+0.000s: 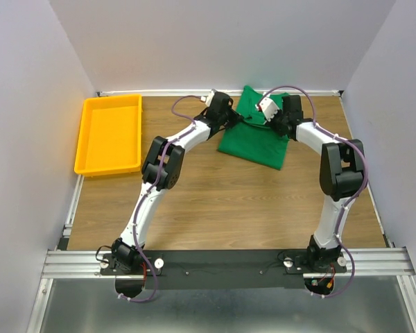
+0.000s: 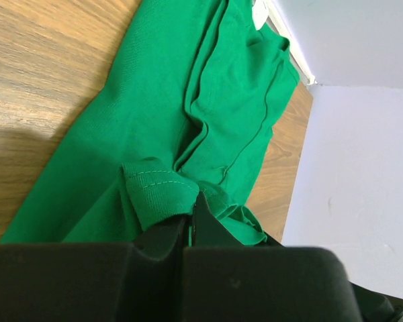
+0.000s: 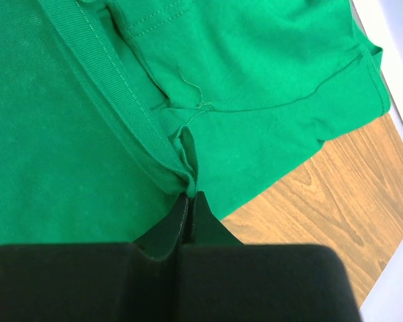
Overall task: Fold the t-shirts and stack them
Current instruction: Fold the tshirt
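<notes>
shirt: plain green short-sleeved cloth t-shirt [image 1: 253, 142] lies rumpled on the wooden table [image 1: 215, 201], near its far edge | tray: yellow rectangular plastic tray [image 1: 111, 135] at far left, well apart from shirt | left gripper [image 2: 191, 209]: clamped on a stitched hem fold | right gripper [image 3: 190, 200]: pinching the shirt's ribbed band

A wooden table [image 1: 229, 208] carried a yellow tray [image 1: 111, 135]; a green t-shirt [image 1: 253, 142] lay on the wood well to the tray's right.
</notes>
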{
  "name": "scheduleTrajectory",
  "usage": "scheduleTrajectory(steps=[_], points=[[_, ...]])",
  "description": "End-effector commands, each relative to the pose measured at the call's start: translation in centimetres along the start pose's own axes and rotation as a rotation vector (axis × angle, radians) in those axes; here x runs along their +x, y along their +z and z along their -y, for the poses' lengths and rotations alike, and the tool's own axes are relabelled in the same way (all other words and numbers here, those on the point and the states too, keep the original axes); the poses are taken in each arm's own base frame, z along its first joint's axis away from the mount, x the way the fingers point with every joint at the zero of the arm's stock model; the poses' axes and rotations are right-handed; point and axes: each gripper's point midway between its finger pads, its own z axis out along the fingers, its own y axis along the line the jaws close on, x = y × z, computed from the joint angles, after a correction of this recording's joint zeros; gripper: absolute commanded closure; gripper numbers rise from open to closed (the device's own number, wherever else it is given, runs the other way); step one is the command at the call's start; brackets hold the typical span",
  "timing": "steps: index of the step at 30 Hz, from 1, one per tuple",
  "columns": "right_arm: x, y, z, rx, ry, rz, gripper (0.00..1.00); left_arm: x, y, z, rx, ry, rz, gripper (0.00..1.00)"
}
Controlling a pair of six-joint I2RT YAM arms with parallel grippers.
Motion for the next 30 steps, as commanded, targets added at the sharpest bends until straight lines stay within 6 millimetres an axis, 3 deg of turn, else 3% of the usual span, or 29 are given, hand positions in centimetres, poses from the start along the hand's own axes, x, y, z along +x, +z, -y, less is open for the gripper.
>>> scheduleTrajectory(steps=[1,14,17,20,22,24,25,28,30], points=[[0.0,0.6,1.6,0.051,0.018,-0.006,0.99,-0.4,0.7,-0.3,0.009,-0.013,-0.009,1.0],[0.4,1.4,2.2,0.066,0.023,-0.022,0.99,-0.4,0.9,0.0,0.028,-0.016,-0.017,1.0],[0.6,1.7,2.4,0.069,0.026,-0.026,0.95,-0.4,0.9,0.5,0.065,-0.011,-0.039,1.0],[0.5,2.2,2.9,0.089,0.051,-0.031,0.65,-0.7,0.4,2.5,0.178,0.008,-0.054,0.89],[-0.3,2.7,3.8,0.124,0.082,-0.011,0.55,-1.4,-0.3,4.2,0.251,0.017,-0.044,0.76],[-0.1,2.7,5.1,0.183,0.11,-0.037,0.5,-2.4,-1.1,5.6,0.295,0.025,-0.02,0.38],[-0.5,2.5,5.6,0.203,0.122,-0.032,0.49,-3.0,-2.0,7.0,0.325,0.034,-0.002,0.25],[-1.6,1.6,7.4,0.259,0.168,-0.008,0.45,-5.0,-3.9,9.4,0.363,0.053,0.047,0.21],[-2.6,0.3,8.1,0.272,0.182,0.023,0.43,-6.1,-4.8,9.9,0.368,0.07,0.074,0.21]])
